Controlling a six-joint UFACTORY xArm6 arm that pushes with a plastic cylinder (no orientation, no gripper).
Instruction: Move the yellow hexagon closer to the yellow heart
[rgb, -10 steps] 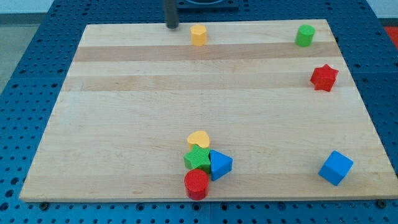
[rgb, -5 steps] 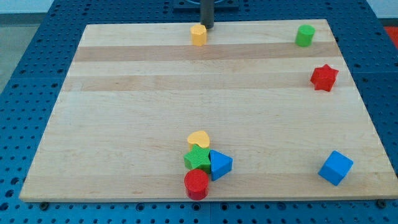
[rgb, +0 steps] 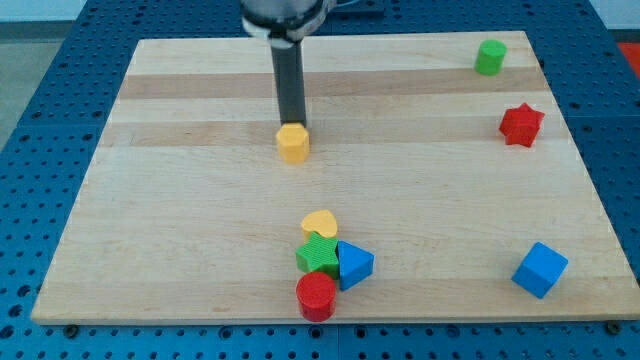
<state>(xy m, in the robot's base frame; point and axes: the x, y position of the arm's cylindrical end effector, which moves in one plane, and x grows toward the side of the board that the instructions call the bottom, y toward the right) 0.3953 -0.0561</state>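
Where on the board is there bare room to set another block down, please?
The whole left side of the board is bare, as is the stretch between the yellow hexagon and the red star. It is crowded at the bottom middle, where the yellow heart, green block, blue block and red cylinder cluster.

My tip (rgb: 292, 123) seems to touch the yellow hexagon (rgb: 292, 144) at its 12 o'clock side. The yellow heart (rgb: 320, 223) lies well apart at 5 o'clock.
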